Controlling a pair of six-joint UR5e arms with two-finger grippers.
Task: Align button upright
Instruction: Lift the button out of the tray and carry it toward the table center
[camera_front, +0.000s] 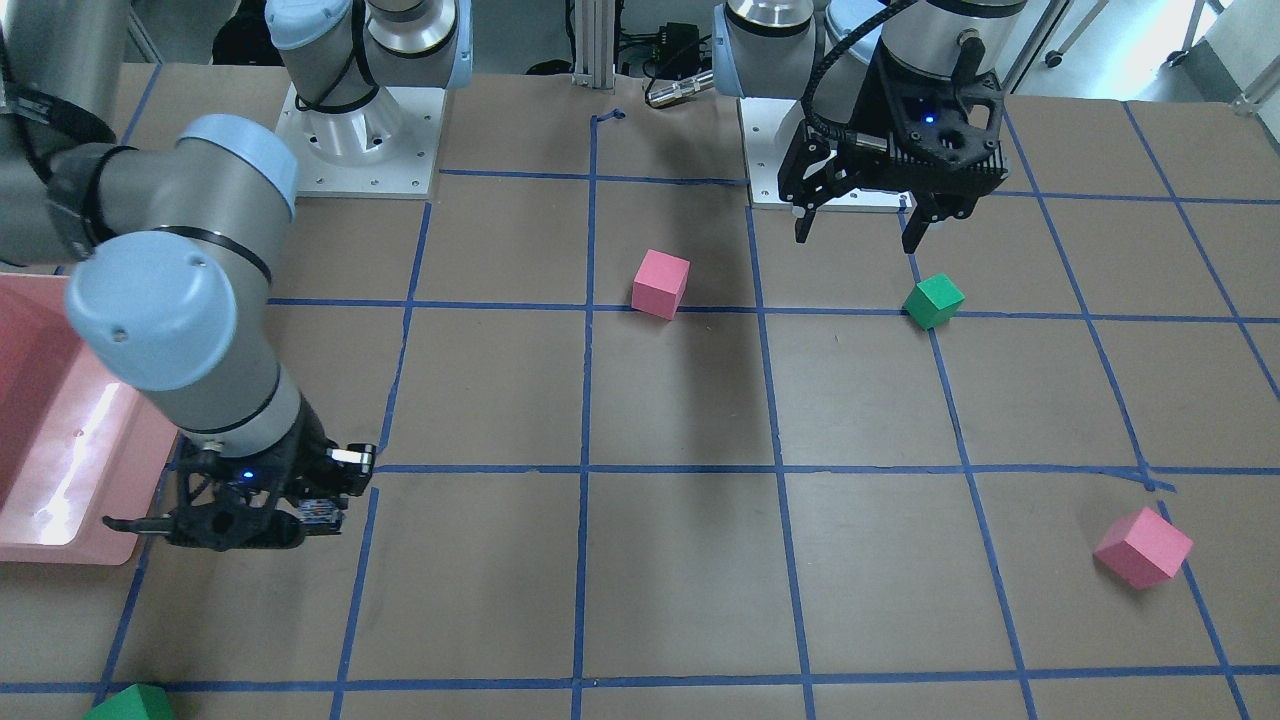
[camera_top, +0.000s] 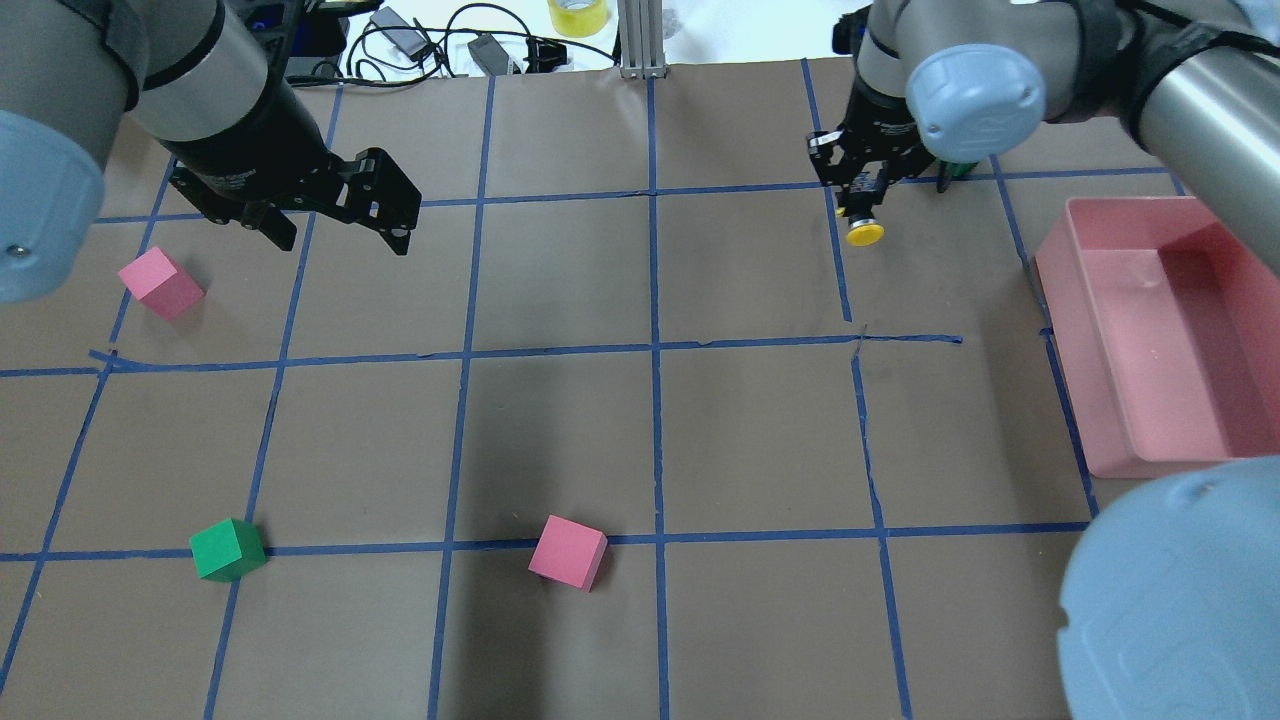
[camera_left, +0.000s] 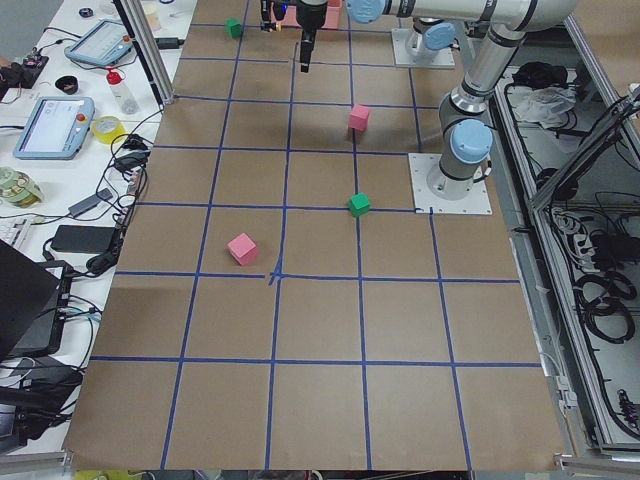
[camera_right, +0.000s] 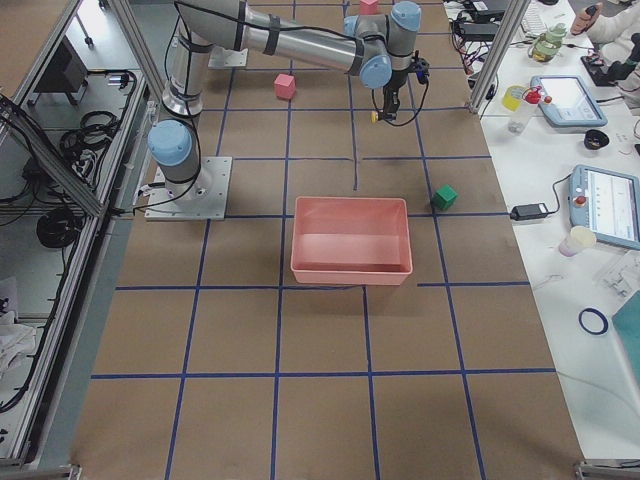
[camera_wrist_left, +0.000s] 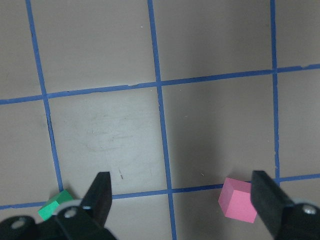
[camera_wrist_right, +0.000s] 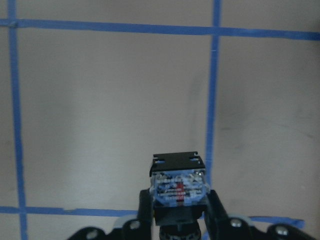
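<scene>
The right gripper (camera_top: 862, 212) is clamping down on the button (camera_top: 865, 234), and the fingers (camera_wrist_right: 214, 210) are squeezing the black-and-silver block from both sides. The yellow cap is pointing away from the wrist, while the block's terminal face is looking straight back into the wrist camera. All of this is happening over the far right part of the table (camera_top: 760, 440), just beside a blue tape line. The pink bin (camera_top: 1085, 350) is sitting apart, off to the gripper's right. The cap is not touching the paper but hanging well above it.

Over on the far left, the left gripper (camera_top: 342, 240) is hovering with its jaws spread wide and gripping nothing. One pink cube (camera_top: 160, 283) is lying near it on the table. Its wrist camera is looking down past the fingertips at a green cube (camera_wrist_left: 55, 207) on one side and a second pink cube (camera_wrist_left: 239, 200) on the other, both resting by a tape line.
</scene>
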